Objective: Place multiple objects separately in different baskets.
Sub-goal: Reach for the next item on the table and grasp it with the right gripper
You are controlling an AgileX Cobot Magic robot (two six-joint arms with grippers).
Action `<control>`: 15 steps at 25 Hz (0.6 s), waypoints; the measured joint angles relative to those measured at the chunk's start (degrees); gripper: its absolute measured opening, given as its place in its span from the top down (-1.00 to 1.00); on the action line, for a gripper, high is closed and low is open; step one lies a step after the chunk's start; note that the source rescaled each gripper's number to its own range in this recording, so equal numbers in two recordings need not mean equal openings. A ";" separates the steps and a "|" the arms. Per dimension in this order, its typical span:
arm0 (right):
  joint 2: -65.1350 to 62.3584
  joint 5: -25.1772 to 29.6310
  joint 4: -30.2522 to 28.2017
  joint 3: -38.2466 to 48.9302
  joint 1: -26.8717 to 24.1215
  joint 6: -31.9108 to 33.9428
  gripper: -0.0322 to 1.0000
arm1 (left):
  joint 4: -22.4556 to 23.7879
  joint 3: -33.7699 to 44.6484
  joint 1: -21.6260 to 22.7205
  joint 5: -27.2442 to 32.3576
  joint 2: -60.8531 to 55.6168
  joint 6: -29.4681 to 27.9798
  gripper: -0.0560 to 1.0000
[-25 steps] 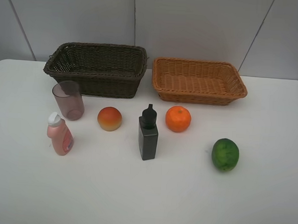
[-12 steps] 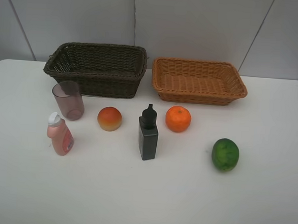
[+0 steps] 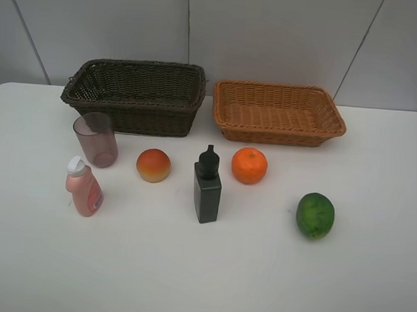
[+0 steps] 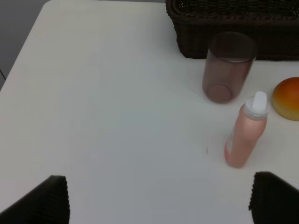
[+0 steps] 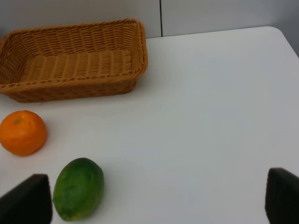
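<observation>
- Six small things are sitting on the white table [image 3: 188, 274], all outside the baskets.
- The black bottle [image 3: 207, 191] is standing upright in the middle, boxy with a pointy cap.
- From it, the red-yellow peach [image 3: 153, 165] is lying at 10 o'clock, the orange [image 3: 249, 165] at 2 o'clock, the green fruit [image 3: 314, 215] at 4 o'clock and the pink bottle [image 3: 85, 191], wearing a white cap, at 9 o'clock.
- The see-through purplish cup [image 3: 95, 139] is standing at 12 o'clock from the pink bottle, near the dark brown basket [image 3: 154, 118].
- That deeper basket is sitting at 11 o'clock on the table, and the light tan basket [image 3: 279, 137] at 1 o'clock.
- The left gripper [image 4: 159, 200] and the right gripper [image 5: 154, 200] are spreading wide and holding nothing.
- Only their dark fingertips [image 4: 49, 200] are showing, cut off at the picture edge.
- Counting: three fruits, two bottles, one cup, two baskets.
</observation>
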 joint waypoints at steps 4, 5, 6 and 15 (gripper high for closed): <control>0.00 0.00 0.00 0.00 0.00 0.00 -1.00 | 0.00 0.00 0.00 0.00 0.00 0.00 -1.00; 0.00 0.00 0.00 0.00 0.00 0.00 -1.00 | 0.00 0.00 0.00 0.00 0.00 0.00 -1.00; 0.00 0.00 0.00 0.00 0.00 0.00 -1.00 | 0.00 0.00 0.00 0.00 0.00 0.00 -1.00; 0.00 0.00 0.00 0.00 0.00 0.00 -1.00 | 0.00 0.00 0.00 0.00 0.00 0.00 -1.00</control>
